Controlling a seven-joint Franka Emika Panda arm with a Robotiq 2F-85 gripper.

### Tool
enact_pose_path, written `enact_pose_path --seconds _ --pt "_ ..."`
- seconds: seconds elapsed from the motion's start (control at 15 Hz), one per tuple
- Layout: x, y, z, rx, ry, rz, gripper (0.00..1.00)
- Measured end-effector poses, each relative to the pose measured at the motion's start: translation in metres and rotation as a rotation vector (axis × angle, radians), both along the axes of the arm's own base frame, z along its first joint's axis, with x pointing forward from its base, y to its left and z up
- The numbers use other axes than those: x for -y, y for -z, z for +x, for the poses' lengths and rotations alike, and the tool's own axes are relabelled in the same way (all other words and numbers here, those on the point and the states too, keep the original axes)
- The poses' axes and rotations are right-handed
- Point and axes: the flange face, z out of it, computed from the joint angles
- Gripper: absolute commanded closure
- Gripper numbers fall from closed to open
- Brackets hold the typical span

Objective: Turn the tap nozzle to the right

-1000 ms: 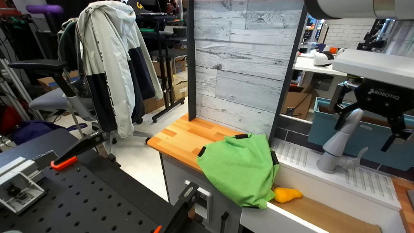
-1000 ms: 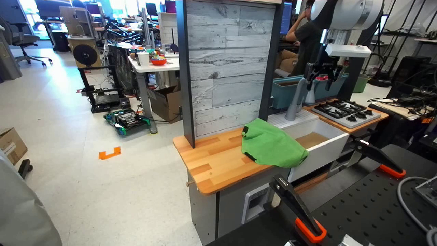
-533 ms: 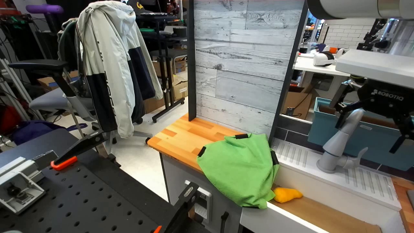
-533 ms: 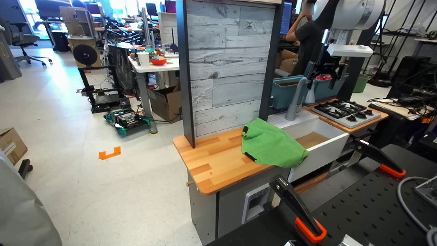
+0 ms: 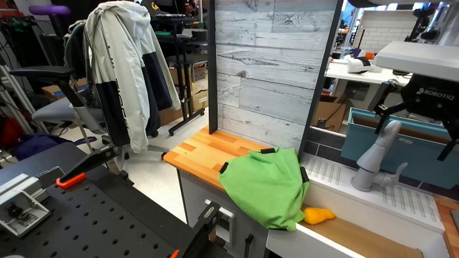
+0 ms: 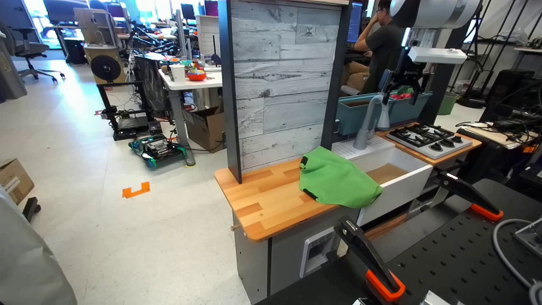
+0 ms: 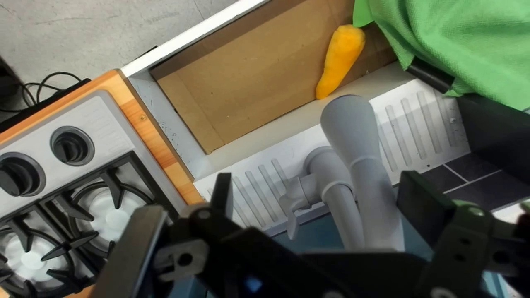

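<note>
The tap nozzle (image 5: 374, 154) is a pale grey arched spout on a short upright base behind the sink basin (image 5: 348, 208). It also shows in an exterior view (image 6: 367, 123) and in the wrist view (image 7: 364, 174), where its end points toward the basin. My gripper (image 5: 412, 140) is open at the top of the arch, also seen in an exterior view (image 6: 399, 101). In the wrist view the gripper (image 7: 321, 194) has the nozzle between its fingers. The right finger is close beside the nozzle; I cannot tell if it touches. The left finger is well apart. The gripper body hides the top of the arch.
A small tap handle (image 5: 394, 175) sticks out from the base. A blue-grey planter (image 5: 416, 154) stands behind the tap. A grey and white plank panel (image 5: 272, 61) stands beside it. A green cloth (image 5: 265, 186) drapes over the basin near a yellow toy (image 5: 317, 215). A stove (image 6: 430, 140) is alongside.
My gripper has moved up and a little to the right in both exterior views, and its fingers look slightly wider apart. The nozzle's top has shifted only very slightly.
</note>
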Motion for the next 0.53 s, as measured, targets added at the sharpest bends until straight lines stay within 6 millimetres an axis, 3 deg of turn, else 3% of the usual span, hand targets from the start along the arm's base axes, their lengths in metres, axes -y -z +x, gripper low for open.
enact_pose_path --seconds 0.53 --pt "0.007 -0.079 -0.032 0.053 0.036 -0.023 0.0"
